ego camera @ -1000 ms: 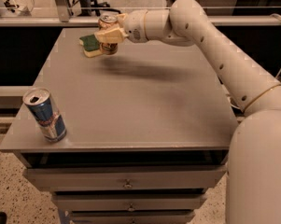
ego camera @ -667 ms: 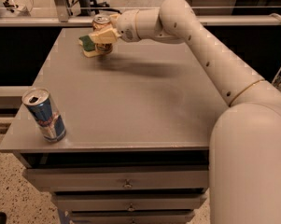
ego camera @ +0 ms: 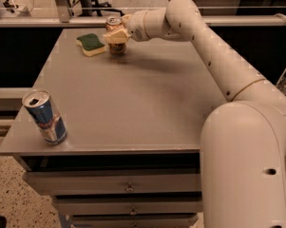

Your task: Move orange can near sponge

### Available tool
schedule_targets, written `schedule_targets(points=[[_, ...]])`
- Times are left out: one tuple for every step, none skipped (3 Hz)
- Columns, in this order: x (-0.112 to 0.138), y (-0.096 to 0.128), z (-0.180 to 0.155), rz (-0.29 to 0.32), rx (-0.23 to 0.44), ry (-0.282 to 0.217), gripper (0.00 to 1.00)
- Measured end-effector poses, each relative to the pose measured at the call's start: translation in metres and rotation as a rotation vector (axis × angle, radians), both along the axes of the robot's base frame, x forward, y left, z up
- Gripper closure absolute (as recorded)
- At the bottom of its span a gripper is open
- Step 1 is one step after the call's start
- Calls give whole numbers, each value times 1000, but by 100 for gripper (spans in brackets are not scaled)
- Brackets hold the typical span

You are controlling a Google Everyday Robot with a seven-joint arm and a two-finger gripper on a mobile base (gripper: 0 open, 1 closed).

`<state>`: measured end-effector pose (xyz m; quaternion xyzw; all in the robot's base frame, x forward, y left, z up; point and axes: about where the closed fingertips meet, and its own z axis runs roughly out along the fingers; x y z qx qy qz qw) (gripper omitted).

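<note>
The orange can (ego camera: 116, 47) stands at the far side of the grey table (ego camera: 147, 99), its silver top showing above my fingers. My gripper (ego camera: 116, 35) is shut around the can's middle and reaches in from the right. The sponge (ego camera: 90, 44), with a green top and pale yellow body, lies flat just left of the can with a small gap between them. My fingers hide much of the can's body.
A blue and silver can (ego camera: 44, 117) stands upright near the table's front left corner. My arm (ego camera: 218, 61) crosses the right side of the table. Drawers (ego camera: 128, 188) sit under the table top. A rail (ego camera: 33, 23) runs behind the table.
My gripper and the orange can have shifted slightly right, so the can now stands beside the sponge instead of overlapping it. The arm has swung closer to the camera.
</note>
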<state>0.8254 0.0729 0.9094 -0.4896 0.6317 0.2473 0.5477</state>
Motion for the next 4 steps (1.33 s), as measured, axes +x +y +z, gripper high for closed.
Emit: schedule_targets(points=[[2, 1, -3, 7, 5, 14, 100], [1, 8, -11, 28, 7, 64, 84], [-1, 13, -17, 45, 9, 99, 61], [-1, 13, -14, 45, 9, 99, 38]])
